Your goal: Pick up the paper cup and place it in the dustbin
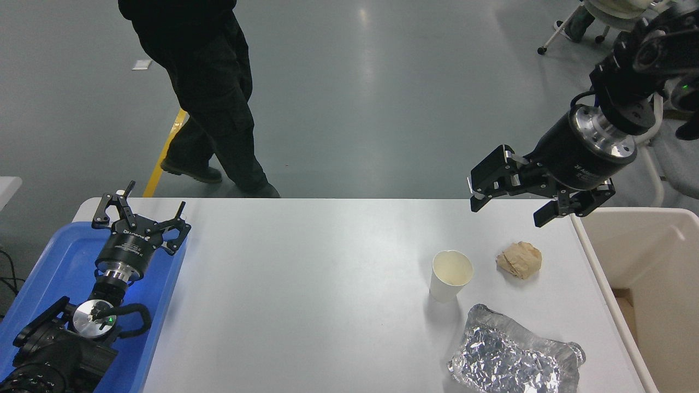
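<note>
Foil packet [516, 357] crumpled at lower right of tabletop [306, 295]. Left claw [141, 215] parked over blue tray [49, 273], lower left, fingers spread. Paper cup [451, 275] upright, right of centre; brown paper ball [519, 259] near it. Dustbin [644, 273] at right edge. Right claw [510, 206] raised above tabletop's far edge, wide, holding nothing. Person [210, 93] walking, upper left.

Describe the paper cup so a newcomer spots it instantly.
On the white table, look at the right half, near the dustbin. The paper cup stands upright, left of the crumpled brown paper ball and above the foil packet: the only smooth, white, open-topped item.
</note>
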You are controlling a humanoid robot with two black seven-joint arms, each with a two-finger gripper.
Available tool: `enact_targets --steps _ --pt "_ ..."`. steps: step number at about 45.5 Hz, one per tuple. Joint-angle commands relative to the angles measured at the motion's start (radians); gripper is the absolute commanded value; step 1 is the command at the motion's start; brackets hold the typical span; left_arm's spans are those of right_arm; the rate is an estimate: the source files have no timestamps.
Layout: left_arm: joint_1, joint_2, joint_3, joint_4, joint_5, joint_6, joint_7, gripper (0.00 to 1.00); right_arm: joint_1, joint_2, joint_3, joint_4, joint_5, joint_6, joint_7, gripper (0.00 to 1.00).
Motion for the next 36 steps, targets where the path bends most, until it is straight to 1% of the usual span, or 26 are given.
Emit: enact_targets --steps 1,13,15,20,21,24,31,36 --pt "0.000 0.000 0.000 0.000 0.000 0.000 0.000 0.99 -0.088 0.046 0.004 -0.056 0.013 0.002 -0.001 1.00" --pt "-0.002 0.000 0.002 0.000 0.000 0.000 0.000 0.99 -0.286 0.167 0.039 -0.232 0.011 0.002 -0.009 1.00" --pt "-0.002 0.000 0.002 0.000 0.000 0.000 0.000 0.99 -0.317 0.181 0.047 -0.254 0.011 -0.024 -0.009 1.00" --pt "-0.002 0.000 0.004 0.000 0.000 0.000 0.000 0.99 -0.386 0.197 0.051 -0.272 0.010 -0.138 -0.012 1.00" --pt "-0.002 0.000 0.004 0.000 0.000 0.000 0.000 0.99 -0.419 0.206 0.050 -0.272 0.008 -0.207 -0.014 1.00" --pt "-0.002 0.000 0.002 0.000 0.000 0.000 0.000 0.99 -0.478 0.223 0.050 -0.275 0.004 -0.299 -0.014 1.00" --pt "-0.002 0.000 0.002 -0.001 0.000 0.000 0.000 0.99 -0.608 0.232 0.053 -0.282 -0.071 -0.534 -0.014 1.00" --pt "-0.002 0.000 0.004 0.000 0.000 0.000 0.000 0.99 -0.676 0.258 0.057 -0.286 -0.130 -0.611 -0.014 1.00"
